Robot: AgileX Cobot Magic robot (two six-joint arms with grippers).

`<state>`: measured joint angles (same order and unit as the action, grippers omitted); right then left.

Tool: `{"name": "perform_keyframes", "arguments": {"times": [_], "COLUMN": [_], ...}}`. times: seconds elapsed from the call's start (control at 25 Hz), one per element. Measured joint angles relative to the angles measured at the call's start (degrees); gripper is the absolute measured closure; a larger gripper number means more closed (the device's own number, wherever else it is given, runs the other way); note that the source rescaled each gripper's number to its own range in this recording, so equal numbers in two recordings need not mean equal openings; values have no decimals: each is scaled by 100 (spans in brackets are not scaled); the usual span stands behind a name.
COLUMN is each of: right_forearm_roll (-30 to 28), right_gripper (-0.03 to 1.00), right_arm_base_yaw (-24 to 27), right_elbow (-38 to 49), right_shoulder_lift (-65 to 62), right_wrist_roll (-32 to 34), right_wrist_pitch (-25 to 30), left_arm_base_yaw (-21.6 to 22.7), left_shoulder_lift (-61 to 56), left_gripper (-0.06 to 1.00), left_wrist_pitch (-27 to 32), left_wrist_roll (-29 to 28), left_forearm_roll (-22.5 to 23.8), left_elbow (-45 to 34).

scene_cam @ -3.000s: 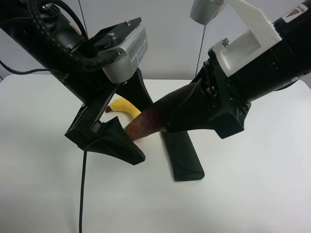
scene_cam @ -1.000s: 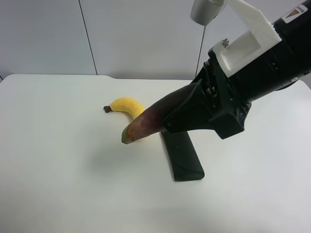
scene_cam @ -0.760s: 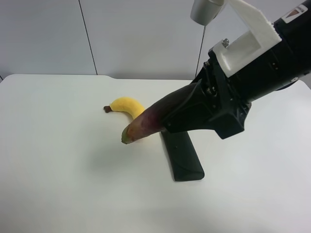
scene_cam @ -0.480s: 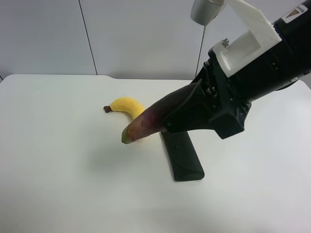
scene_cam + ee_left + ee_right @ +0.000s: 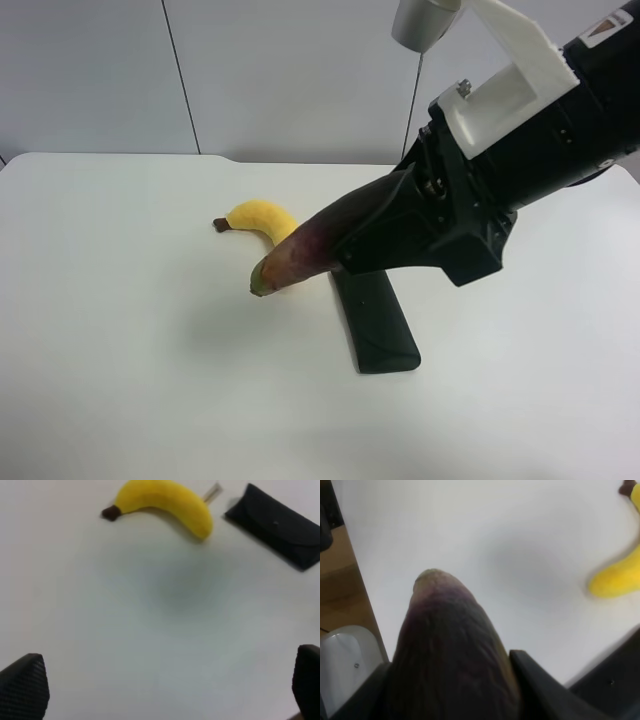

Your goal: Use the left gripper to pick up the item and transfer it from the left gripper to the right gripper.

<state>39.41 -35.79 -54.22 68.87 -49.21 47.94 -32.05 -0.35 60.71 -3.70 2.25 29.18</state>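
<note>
The eggplant (image 5: 300, 255), dark purple with a green tip, is held in the air above the white table (image 5: 120, 350). My right gripper (image 5: 385, 235), on the black arm with the white bracket at the exterior high view's right, is shut on its thick end. The right wrist view shows the eggplant (image 5: 450, 640) sticking out between the black fingers (image 5: 540, 690). My left gripper (image 5: 165, 680) is open and empty above the table, with only its two fingertips (image 5: 22, 682) showing. The left arm is out of the exterior high view.
A yellow banana (image 5: 262, 218) lies on the table behind the eggplant's tip, and a dark flat case (image 5: 375, 320) lies under the right arm. Both show in the left wrist view: banana (image 5: 170, 500), case (image 5: 275, 525). The right wrist view shows a table edge (image 5: 350, 565).
Three seconds ago the left gripper was at the eggplant's green end; it has since left the exterior high view. The right gripper and eggplant have not moved.
</note>
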Motion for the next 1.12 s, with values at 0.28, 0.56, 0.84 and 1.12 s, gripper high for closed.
{"name": "perform_keyframes", "arguments": {"times": [0.28, 0.56, 0.84, 1.12], "right_forearm_roll": [-433, -2197, -4500, -5279], "right_gripper": [96, 96, 96, 96], "right_arm_base_yaw": [0, 0, 301, 1001], "right_elbow": [0, 0, 0, 0], "right_shoulder_lift": [0, 144, 453, 972], "right_wrist_roll": [437, 2097, 4479, 5111], "right_wrist_pitch": [-389, -620, -1031, -1299], "left_arm_base_yaw": [1810, 3194, 3482, 3493], "left_shoulder_lift": [0, 0, 0, 0], "left_gripper": [-5, -5, -5, -5], "left_wrist_pitch": [0, 0, 0, 0], "left_wrist_roll": [16, 16, 16, 19], "left_forearm_roll": [0, 0, 0, 0], "left_elbow": [0, 0, 0, 0]}}
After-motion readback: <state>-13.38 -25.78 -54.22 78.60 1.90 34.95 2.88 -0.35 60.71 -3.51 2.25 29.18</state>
